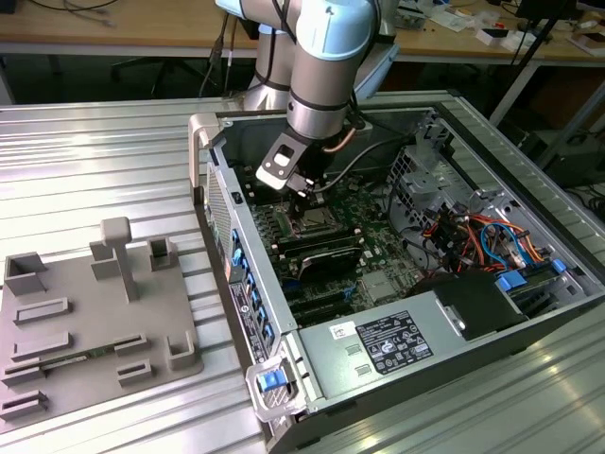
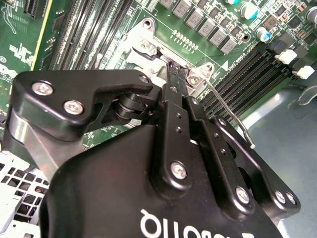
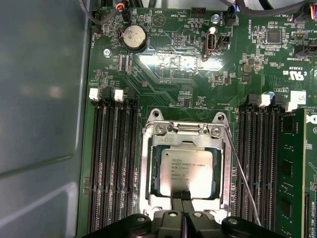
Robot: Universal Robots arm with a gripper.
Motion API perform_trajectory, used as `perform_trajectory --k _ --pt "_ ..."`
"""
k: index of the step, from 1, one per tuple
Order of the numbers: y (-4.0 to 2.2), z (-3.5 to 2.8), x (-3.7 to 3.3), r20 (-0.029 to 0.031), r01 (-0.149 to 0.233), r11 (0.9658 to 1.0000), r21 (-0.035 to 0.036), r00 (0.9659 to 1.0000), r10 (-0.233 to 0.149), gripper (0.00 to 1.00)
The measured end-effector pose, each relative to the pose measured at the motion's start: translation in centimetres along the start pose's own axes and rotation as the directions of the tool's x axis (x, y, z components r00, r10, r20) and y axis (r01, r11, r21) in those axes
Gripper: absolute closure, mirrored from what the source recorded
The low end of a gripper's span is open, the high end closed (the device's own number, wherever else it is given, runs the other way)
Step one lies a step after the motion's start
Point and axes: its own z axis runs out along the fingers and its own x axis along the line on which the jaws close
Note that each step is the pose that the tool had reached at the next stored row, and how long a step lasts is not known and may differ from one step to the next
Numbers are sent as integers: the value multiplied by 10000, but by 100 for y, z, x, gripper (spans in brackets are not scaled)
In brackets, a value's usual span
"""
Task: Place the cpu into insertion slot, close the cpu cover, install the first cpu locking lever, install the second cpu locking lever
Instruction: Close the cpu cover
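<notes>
The cpu point(image 3: 185, 166), a silver square chip, lies flat in the insertion slot point(image 3: 171, 130) on the green motherboard. The cpu cover point(image 3: 147, 168), a thin silver frame, lies down around the chip, which shows through its window. My gripper point(image 3: 182, 195) is shut, with its black fingertips pressed together at the cover's near edge. In the second wrist view the gripper point(image 2: 174, 69) points down at the middle of the socket's edge. A thin wire locking lever point(image 3: 242, 173) runs slanted beside the socket and stands lifted off the board point(image 2: 237, 119). In the exterior view the gripper point(image 1: 304, 199) hangs over the socket point(image 1: 312, 224) inside the open computer case.
Long black memory slots point(image 3: 114, 163) flank the socket, with a green module point(image 3: 292, 173) seated on one side. The case walls point(image 1: 227, 199), a drive cage with coloured cables point(image 1: 482, 236) and the power supply point(image 1: 378, 345) hem in the arm. A grey fixture plate point(image 1: 95, 322) lies at the exterior view's left.
</notes>
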Motion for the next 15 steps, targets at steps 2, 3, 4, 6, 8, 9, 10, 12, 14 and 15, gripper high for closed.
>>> perform_trajectory --k 2,3,4,6,8,9,10,12,14,15 --pt "-1 10 0 2 1 10000 14 10000 -1 89" --pt "-1 13 0 1 1 10000 15 10000 -1 89" --pt "-1 14 0 0 1 10000 14 10000 -1 89" --pt "0 15 1 -4 1 10000 12 10000 -1 89" --pt "2 3 2 -15 0 10000 3 10000 0 89" --pt "3 -9 2 -15 0 10000 1 10000 0 89" --pt "3 -25 0 -6 1 10000 9 10000 -1 89" --pt "4 -55 -1 -5 1 10000 9 10000 -1 89" --pt "5 -86 -2 -4 1 10000 11 10000 -1 89" --pt "5 -96 -2 -4 1 10000 11 10000 -1 89"
